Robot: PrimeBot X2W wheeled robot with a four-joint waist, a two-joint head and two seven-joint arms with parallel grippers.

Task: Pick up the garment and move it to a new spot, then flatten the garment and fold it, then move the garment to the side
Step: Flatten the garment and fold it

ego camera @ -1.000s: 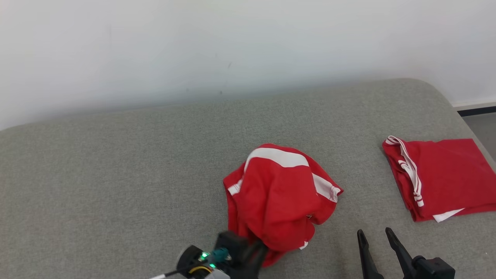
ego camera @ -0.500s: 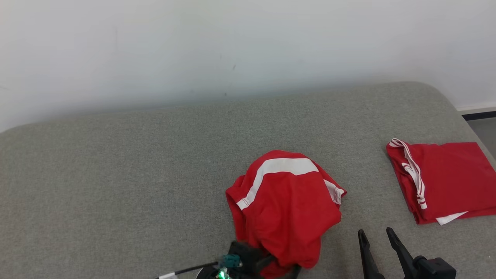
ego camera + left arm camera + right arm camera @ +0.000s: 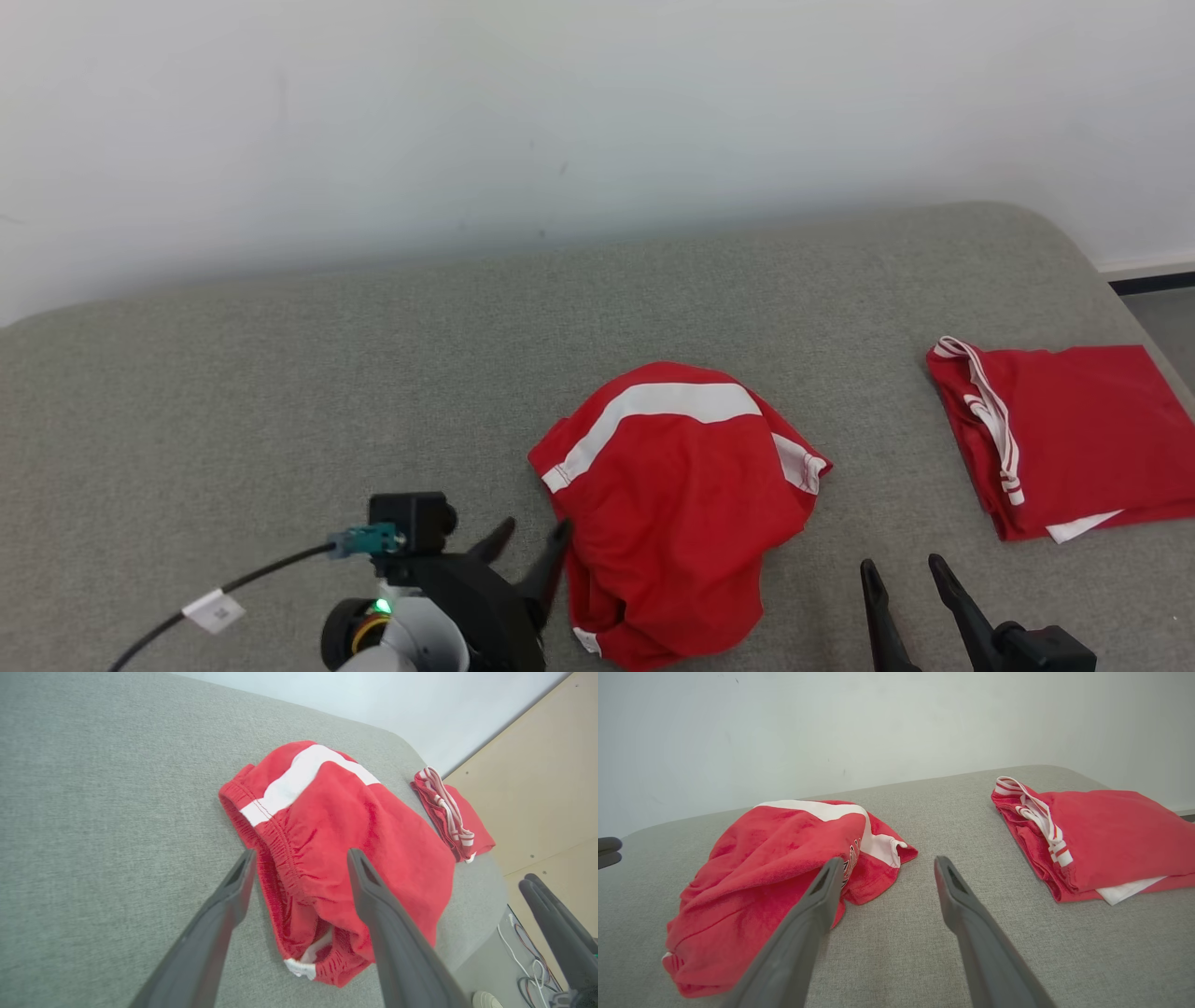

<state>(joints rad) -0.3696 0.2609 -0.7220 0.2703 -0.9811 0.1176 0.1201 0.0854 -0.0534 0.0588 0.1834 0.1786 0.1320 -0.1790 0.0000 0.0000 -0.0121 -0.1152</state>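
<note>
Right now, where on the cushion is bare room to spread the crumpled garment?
Bare: the grey upholstered surface left of the crumpled red shorts, beyond the left end effector. Crowded: the right side, between shorts, folded red garment and right end effector.

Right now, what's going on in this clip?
A two-armed robot is working on a crumpled pair of red shorts with a white stripe, lying in a heap on the grey cushion. Its left claw is open at the heap's elastic waistband edge, gripping nothing. The right claw hangs open and empty to the heap's right. A second red garment lies folded at the far right. The shorts are not yet flattened.
</note>
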